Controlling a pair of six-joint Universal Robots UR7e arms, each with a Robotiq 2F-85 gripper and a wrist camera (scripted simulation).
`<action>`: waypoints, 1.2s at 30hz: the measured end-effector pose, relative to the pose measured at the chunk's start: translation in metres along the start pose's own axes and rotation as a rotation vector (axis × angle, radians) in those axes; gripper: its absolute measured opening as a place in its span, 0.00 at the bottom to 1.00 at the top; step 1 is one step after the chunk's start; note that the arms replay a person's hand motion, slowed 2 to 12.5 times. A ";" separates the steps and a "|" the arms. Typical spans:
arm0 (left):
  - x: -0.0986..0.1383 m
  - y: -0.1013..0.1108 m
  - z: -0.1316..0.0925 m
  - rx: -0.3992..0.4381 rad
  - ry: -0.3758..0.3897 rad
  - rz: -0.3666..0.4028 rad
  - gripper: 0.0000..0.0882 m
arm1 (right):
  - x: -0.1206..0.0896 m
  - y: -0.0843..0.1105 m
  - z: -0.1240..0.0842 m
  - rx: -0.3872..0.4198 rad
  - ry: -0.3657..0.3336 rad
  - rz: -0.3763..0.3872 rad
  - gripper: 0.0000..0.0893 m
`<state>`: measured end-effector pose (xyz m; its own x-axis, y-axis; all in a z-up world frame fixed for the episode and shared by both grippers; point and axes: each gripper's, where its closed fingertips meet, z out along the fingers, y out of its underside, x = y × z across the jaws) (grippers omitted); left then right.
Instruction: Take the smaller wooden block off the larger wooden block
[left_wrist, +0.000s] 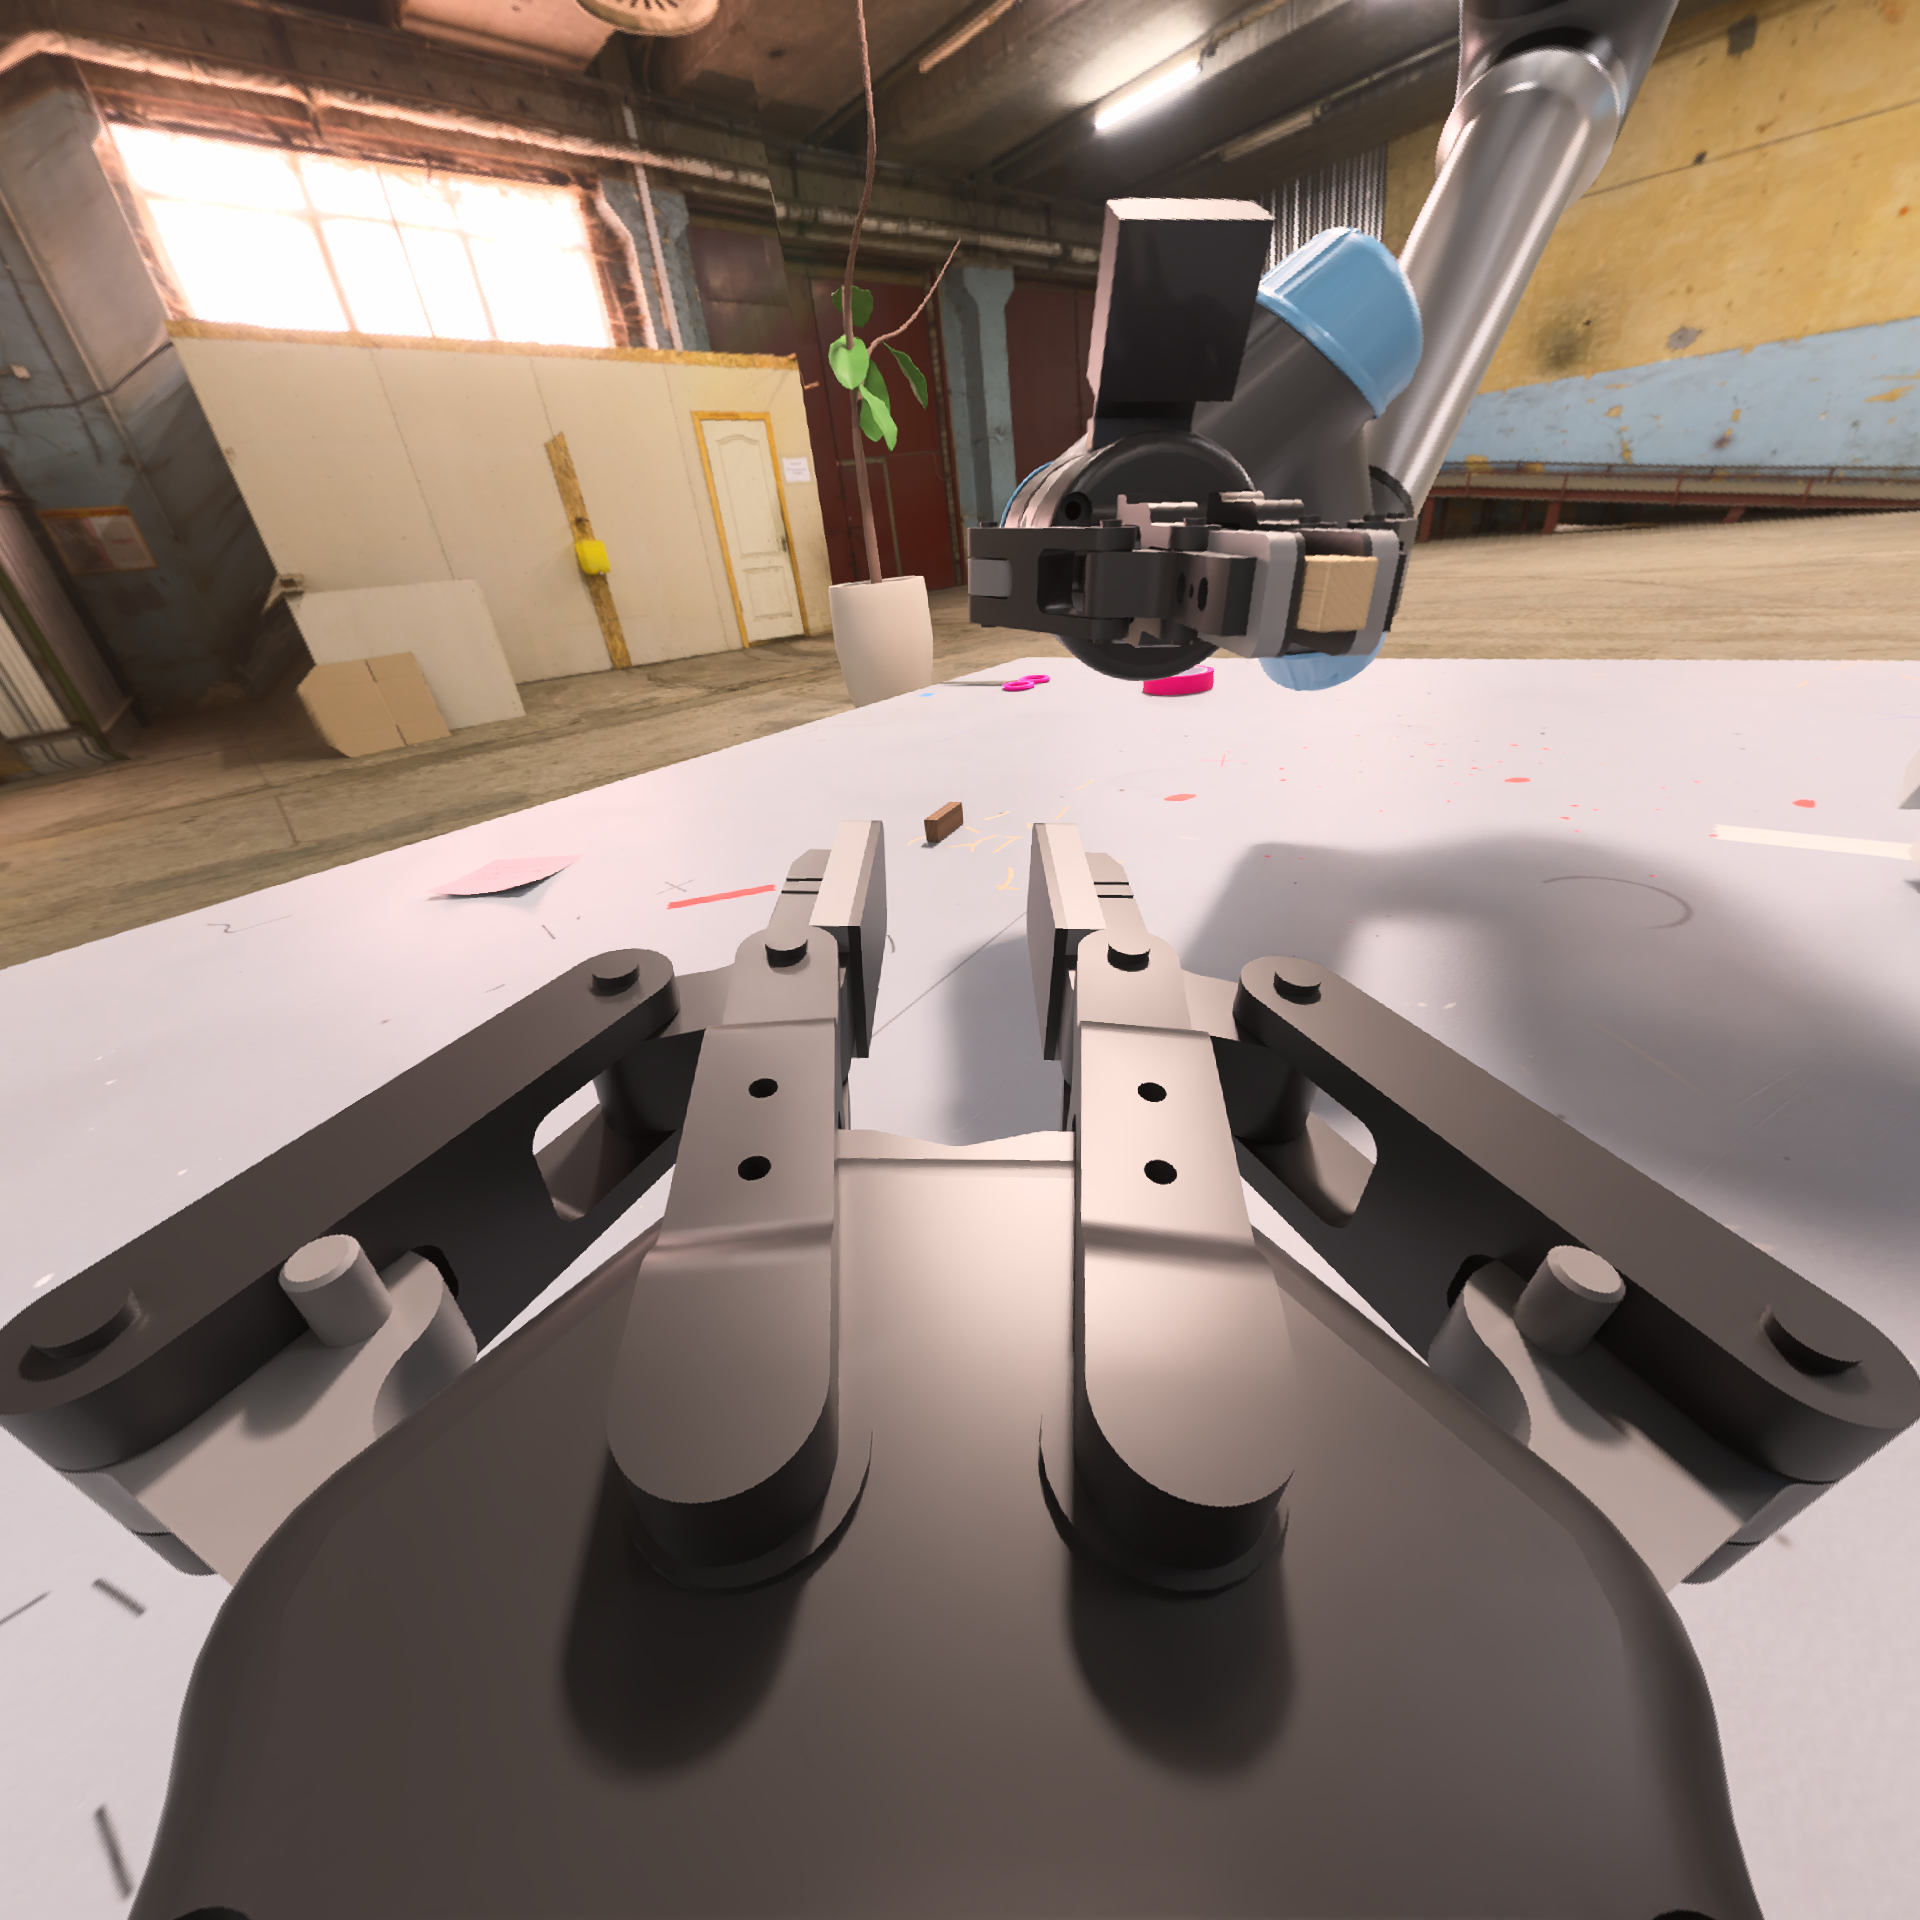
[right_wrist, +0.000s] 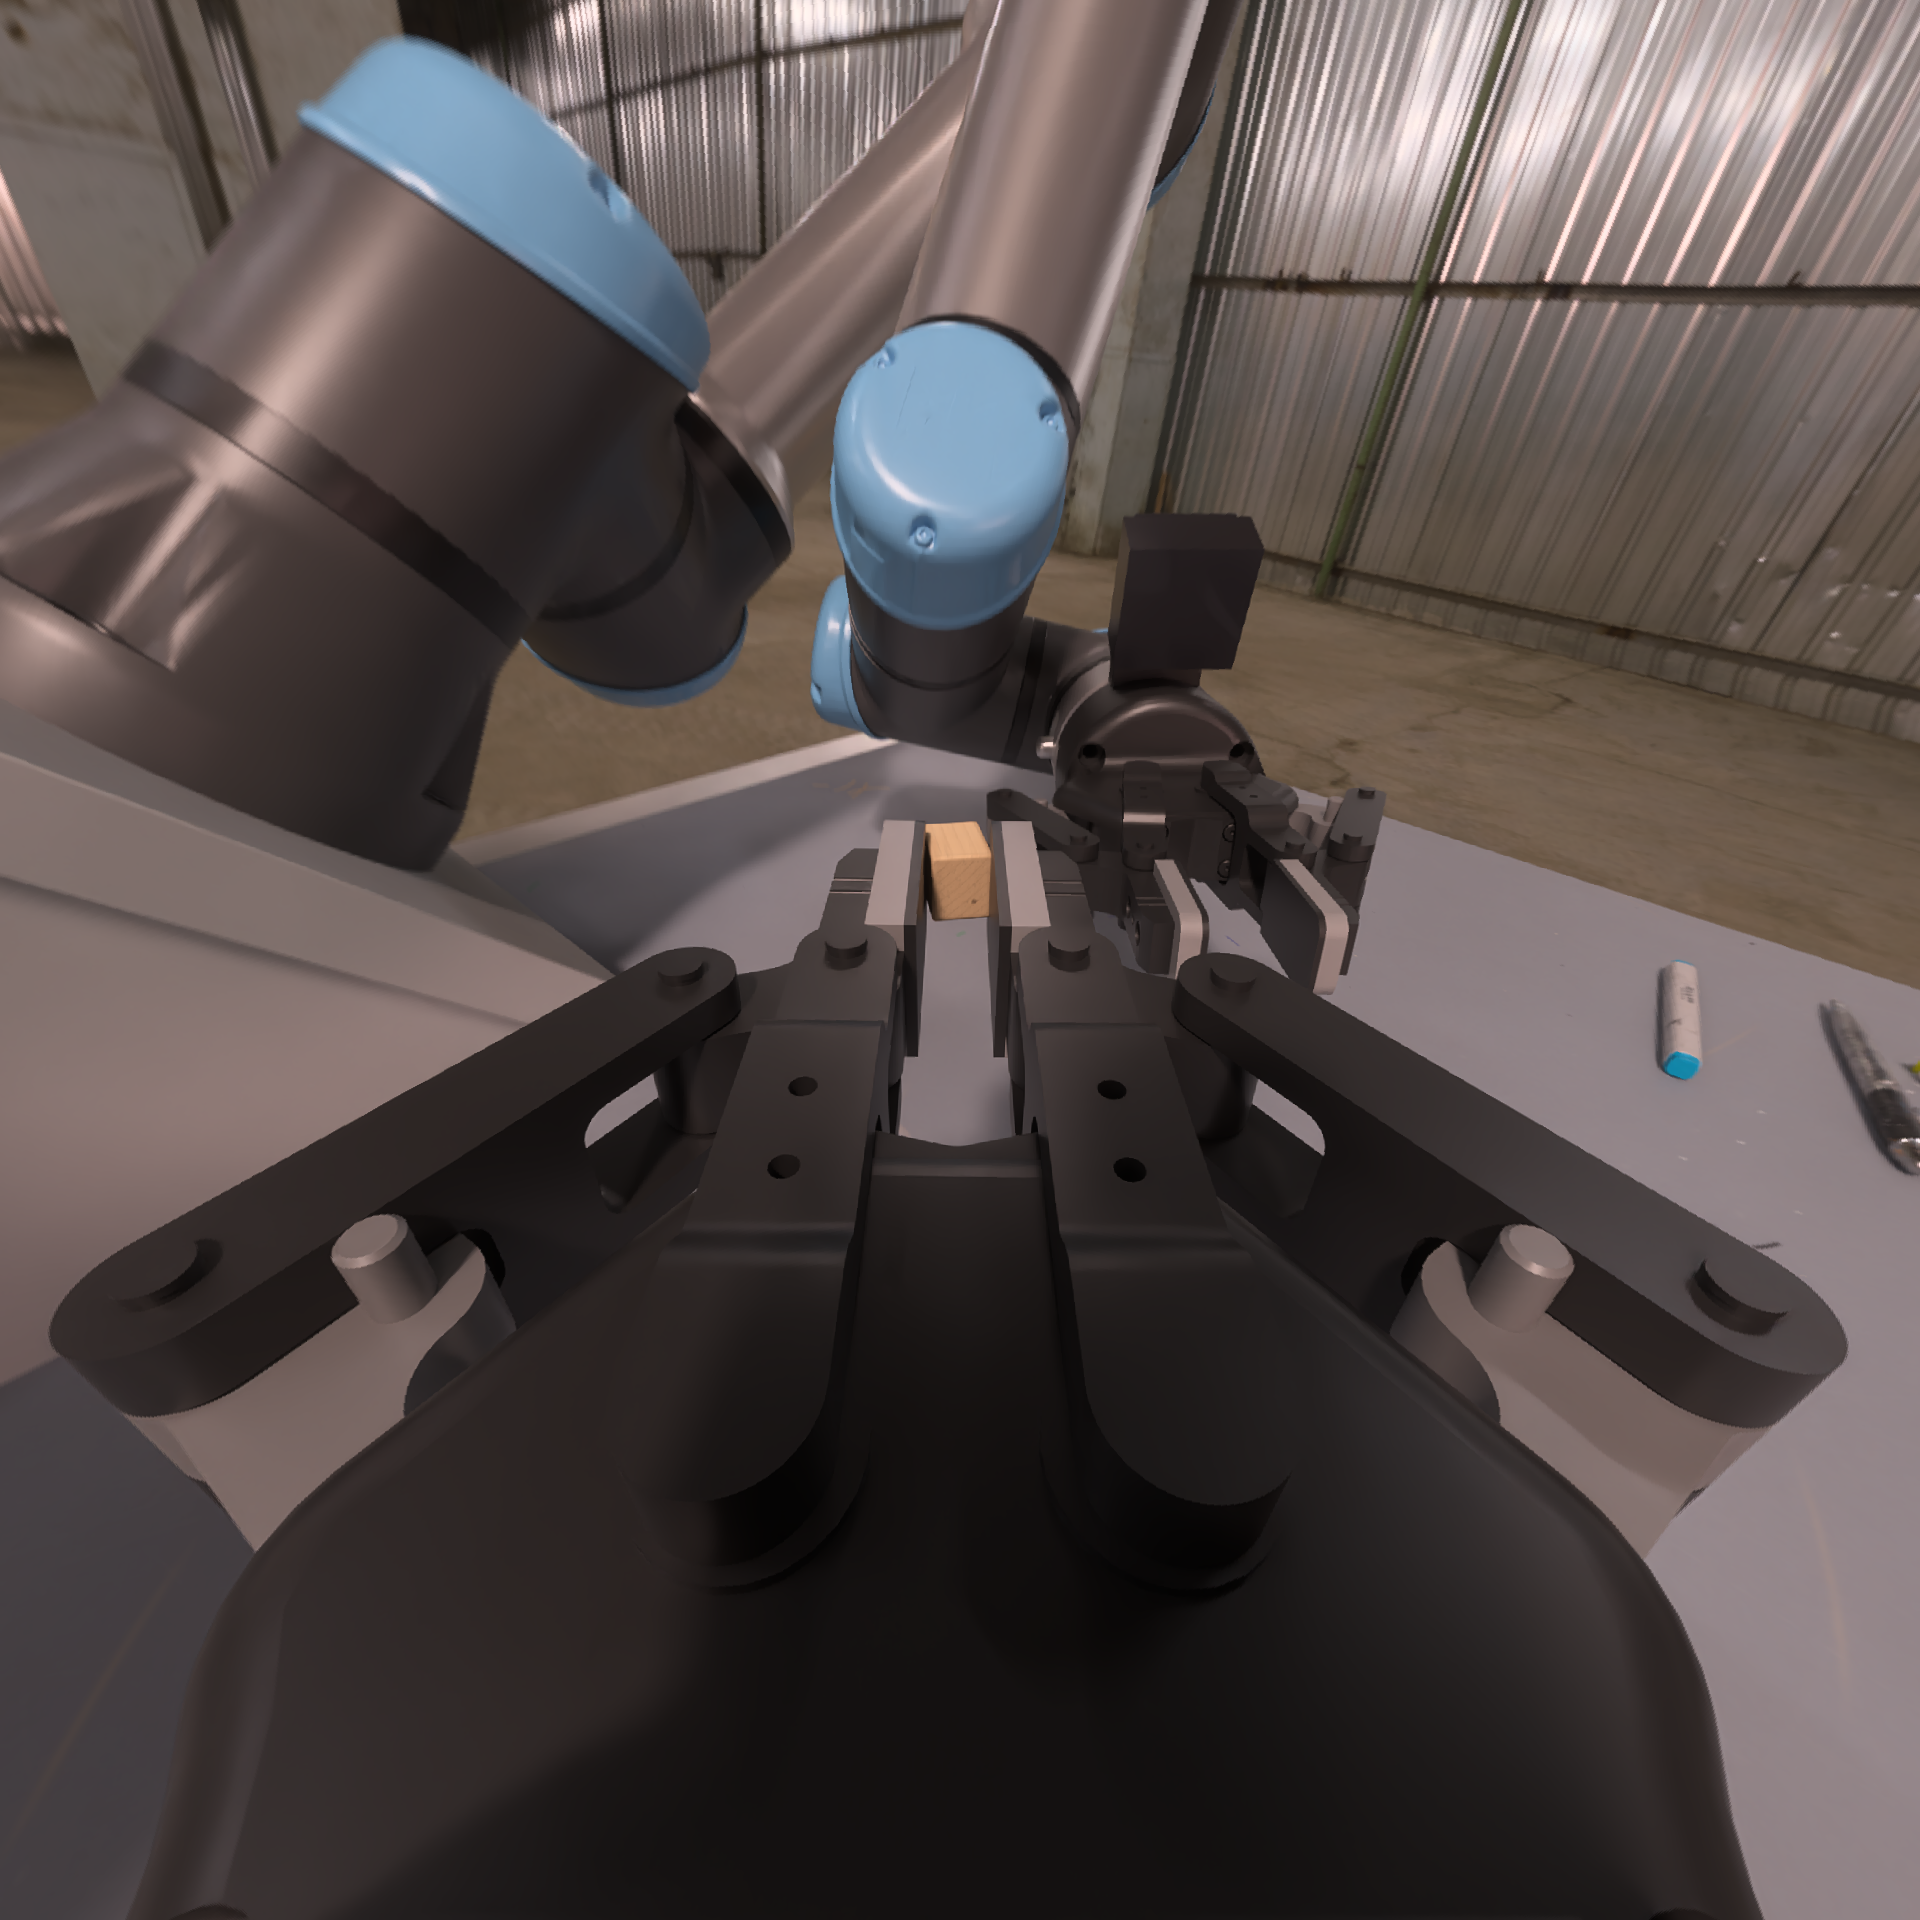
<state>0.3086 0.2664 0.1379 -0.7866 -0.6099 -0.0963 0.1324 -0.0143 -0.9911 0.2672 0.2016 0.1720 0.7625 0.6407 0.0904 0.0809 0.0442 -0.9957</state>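
Observation:
My right gripper (right_wrist: 957, 878) is shut on a light wooden block (right_wrist: 955, 868) and holds it in the air above the grey table (right_wrist: 1558, 1143). In the left wrist view the right gripper (left_wrist: 1342, 601) hangs well above the table with the same block (left_wrist: 1332, 590) between its pads. A small darker brown block (left_wrist: 942, 821) lies alone on the table (left_wrist: 1351, 1039), just beyond my left gripper (left_wrist: 956, 862). The left gripper is open and empty, low over the table; it also shows in the right wrist view (right_wrist: 1257, 930).
Pink scissors (left_wrist: 1024, 683) and a pink tape roll (left_wrist: 1179, 682) lie at the table's far edge, near a white plant pot (left_wrist: 881, 634). A pink paper (left_wrist: 504, 873) lies at left. A marker (right_wrist: 1675, 1023) and pens (right_wrist: 1870, 1081) lie to the right.

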 end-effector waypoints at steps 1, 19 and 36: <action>0.000 0.000 0.000 0.002 0.000 -0.001 0.28 | -0.001 0.001 0.001 -0.017 0.005 -0.018 0.12; 0.002 0.000 0.000 0.006 0.011 -0.011 0.28 | -0.012 0.008 0.012 -0.177 0.029 -0.247 0.12; 0.001 0.002 0.001 -0.013 0.004 -0.007 0.28 | 0.006 0.021 0.012 -0.259 0.097 -0.128 0.12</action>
<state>0.3082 0.2650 0.1354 -0.7896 -0.6071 -0.0894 0.1190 -0.0086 -0.9929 0.2663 0.2156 0.1519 0.7923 0.5656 0.2287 0.3318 -0.0849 -0.9395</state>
